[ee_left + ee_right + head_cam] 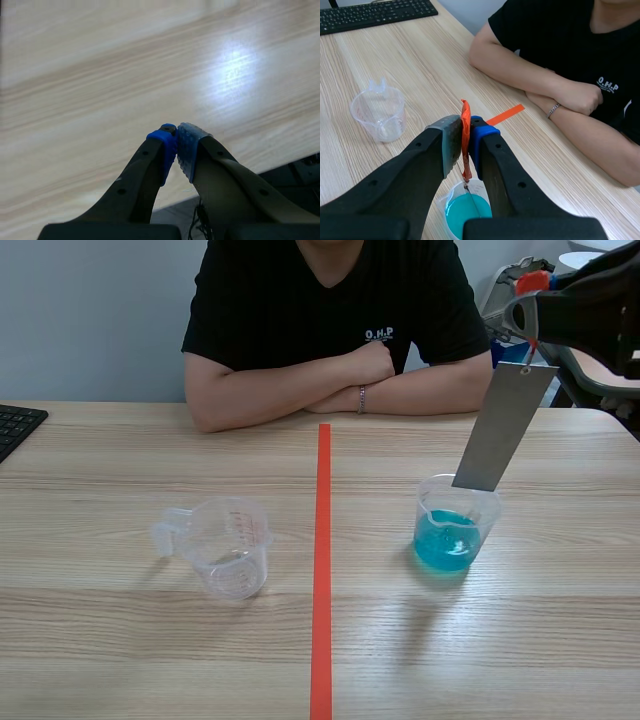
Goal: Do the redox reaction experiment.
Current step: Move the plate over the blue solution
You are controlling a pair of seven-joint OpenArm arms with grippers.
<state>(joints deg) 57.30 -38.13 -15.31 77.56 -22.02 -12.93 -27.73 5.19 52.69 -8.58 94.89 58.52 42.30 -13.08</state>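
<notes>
Centrally, we see a grey metal strip (503,430) hanging tilted from the right gripper (522,318), which is raised over the right half of the table (560,640). The strip's lower end sits at the rim of a clear beaker of blue liquid (455,530); we cannot tell whether it touches the rim. From the scene view we cannot make out the grip itself. The right wrist view supplies it: both fingers are clamped on an orange ribbon (465,111), and the strip shows there only as a thin edge above the blue liquid, directly below the gripper. Left of the red tape line we find a clear measuring cup (228,545) with a little clear liquid in it, standing upright and well apart from the beaker. Only the left wrist view shows the left gripper (176,150): its blue pads (165,150) meet on nothing above bare wood near the table's edge. Farther out, a black keyboard (15,425) lies at the table's left edge. A person (330,320) in a black shirt rests folded arms on the far side.
</notes>
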